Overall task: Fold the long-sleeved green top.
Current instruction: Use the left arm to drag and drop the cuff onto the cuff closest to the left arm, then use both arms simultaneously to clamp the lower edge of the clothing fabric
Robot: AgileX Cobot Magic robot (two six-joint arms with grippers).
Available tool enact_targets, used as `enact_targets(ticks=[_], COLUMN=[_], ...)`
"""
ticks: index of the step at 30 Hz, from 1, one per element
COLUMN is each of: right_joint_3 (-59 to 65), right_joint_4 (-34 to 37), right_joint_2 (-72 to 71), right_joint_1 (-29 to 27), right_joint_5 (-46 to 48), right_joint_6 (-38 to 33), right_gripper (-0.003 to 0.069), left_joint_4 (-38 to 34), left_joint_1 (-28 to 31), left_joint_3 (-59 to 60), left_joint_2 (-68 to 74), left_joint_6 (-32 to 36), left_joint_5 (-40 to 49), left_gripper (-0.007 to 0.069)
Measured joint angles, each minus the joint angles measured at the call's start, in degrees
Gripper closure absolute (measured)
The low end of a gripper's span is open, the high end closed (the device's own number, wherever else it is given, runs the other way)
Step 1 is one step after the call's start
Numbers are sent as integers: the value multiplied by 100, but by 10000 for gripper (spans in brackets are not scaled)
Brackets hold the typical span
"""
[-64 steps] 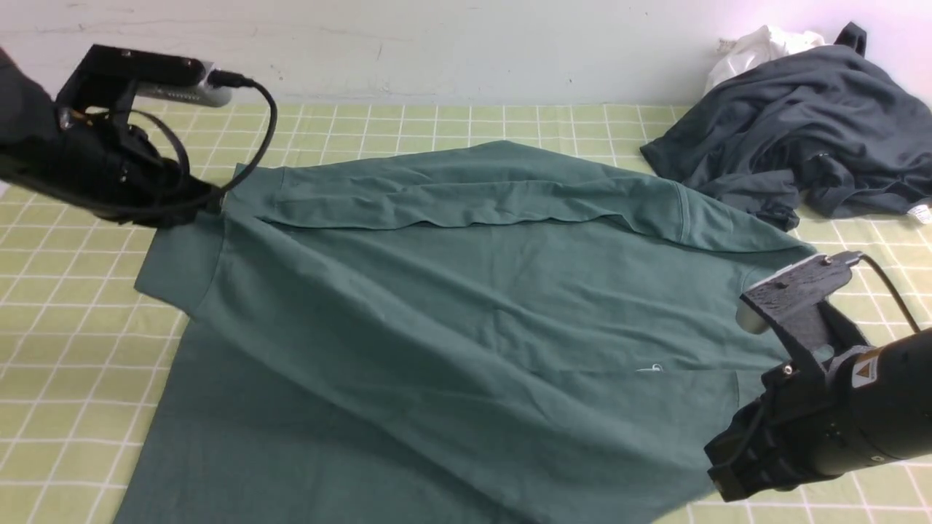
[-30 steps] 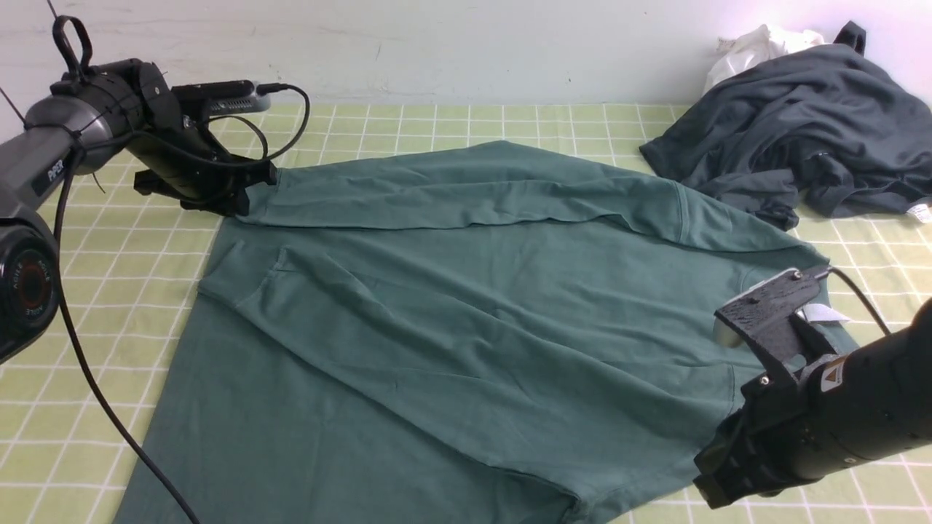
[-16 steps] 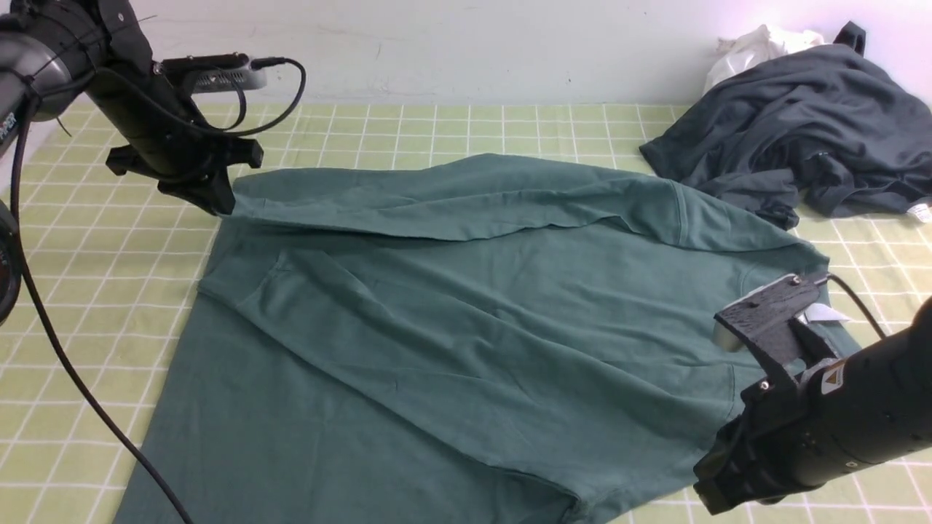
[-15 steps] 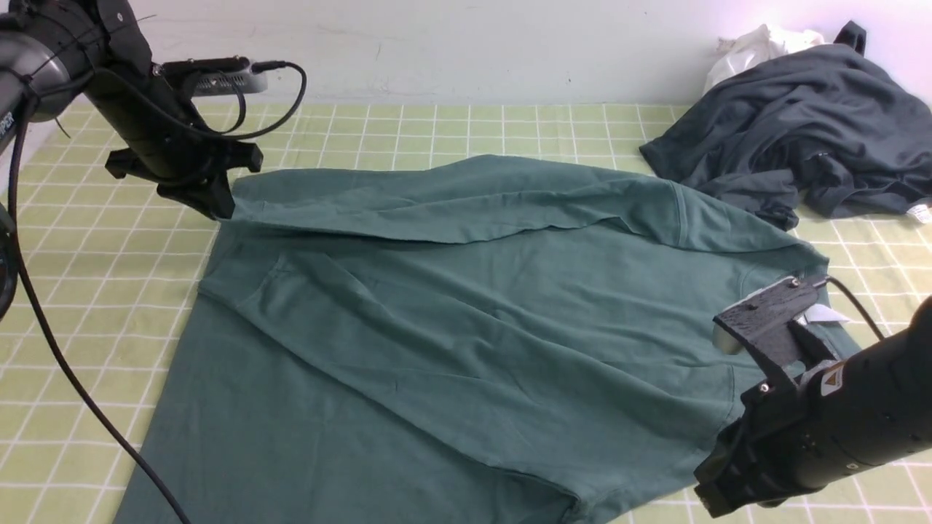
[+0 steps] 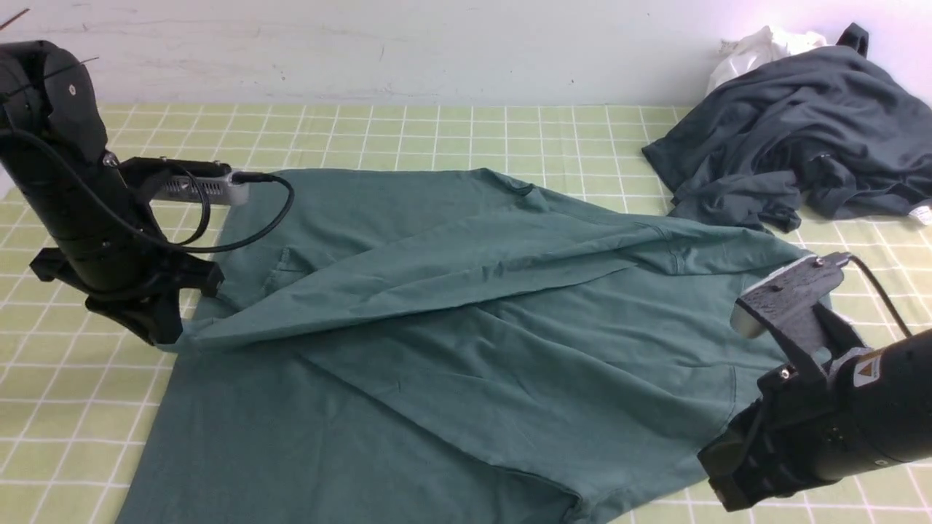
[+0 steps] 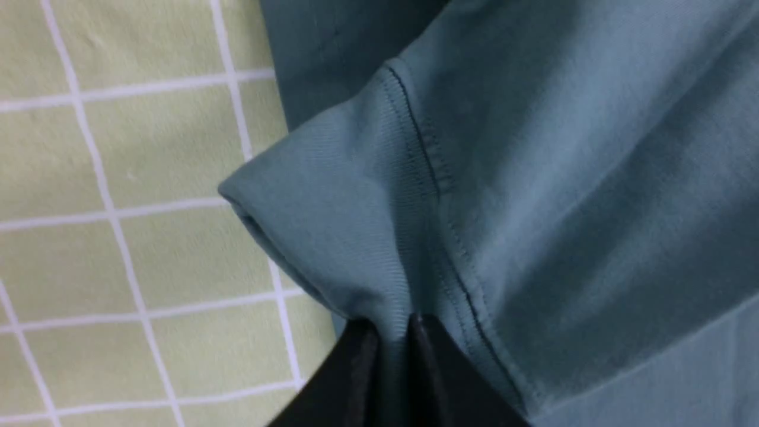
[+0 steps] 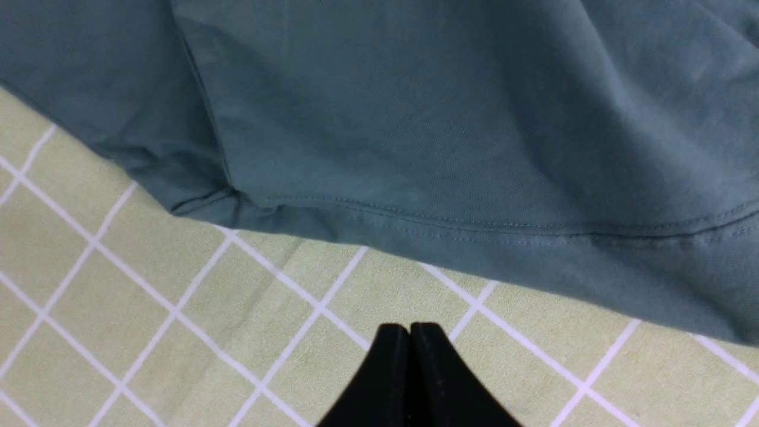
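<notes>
The green long-sleeved top (image 5: pixel 473 364) lies spread over the middle of the table. One sleeve stretches slantwise across its body, from the right shoulder toward the left side. My left gripper (image 5: pixel 166 336) is at the top's left edge, shut on that sleeve's ribbed cuff (image 6: pixel 356 237). In the left wrist view the cuff fabric is pinched between the two black fingertips of the left gripper (image 6: pixel 392 325). My right gripper (image 7: pixel 409 327) is shut and empty. It hovers over bare tablecloth just beside a stitched edge of the top (image 7: pixel 450 225). In the front view the right gripper (image 5: pixel 728 484) is at the top's near right corner.
A crumpled dark charcoal-grey garment (image 5: pixel 794 160) lies at the back right, with a small white cloth (image 5: pixel 757 47) behind it against the wall. A green checked tablecloth (image 5: pixel 65 407) covers the table on all sides of the top.
My left gripper has come from the far left toward the near side with the cuff in it, dragging the sleeve slantwise over the body. The right arm has barely moved.
</notes>
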Motion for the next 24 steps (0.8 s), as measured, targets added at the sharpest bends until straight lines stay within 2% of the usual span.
enact_targets(ticks=[4, 8, 11, 15, 18, 22, 24], right_joint_3=[0, 0, 0, 0, 0, 0, 0], right_joint_4=[92, 276, 456, 741, 998, 1300, 1370], right_joint_2=[-4, -4, -4, -4, -4, -4, -4], right_joint_1=[0, 0, 0, 0, 0, 0, 0], right_joint_5=[40, 129, 176, 293, 428, 683, 736], right_joint_6=[-174, -414, -598, -940, -1294, -1595, -1671], right_gripper=[669, 669, 669, 669, 669, 669, 669], left_joint_4=[13, 23, 123, 319, 468, 608, 608], left_joint_1=[0, -6, -124, -625, -1170, -1528, -1555], left_joint_3=[54, 77, 278, 1056, 1978, 2970, 3128], left_joint_2=[-36, -264, -548, -975, -1193, -1208, -1208], left_joint_6=[0, -246, -395, 154, 1185, 2594, 2884], left_joint_5=[129, 394, 385, 367, -50, -849, -1038], left_gripper=[424, 223, 149, 127, 124, 124, 124])
